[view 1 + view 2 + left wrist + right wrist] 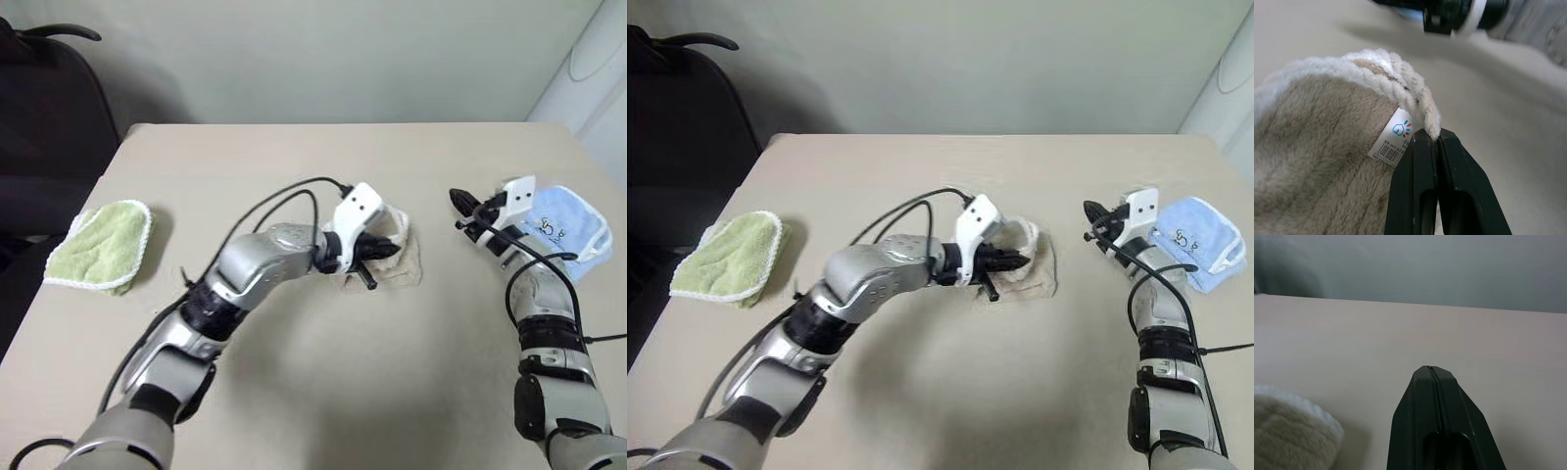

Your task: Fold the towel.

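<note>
Folding looks partway done: left claw (1436,139) pinches the white corded edge of the beige towel (1031,259), which lies bunched mid-table (921,392) with that edge lifted over itself; right claw (1432,370) hovers shut and empty beside it; flattening remains.

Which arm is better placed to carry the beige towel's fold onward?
Left. The left gripper is shut on the towel by its white corded edge; the right gripper is shut on nothing, off to the side.
</note>
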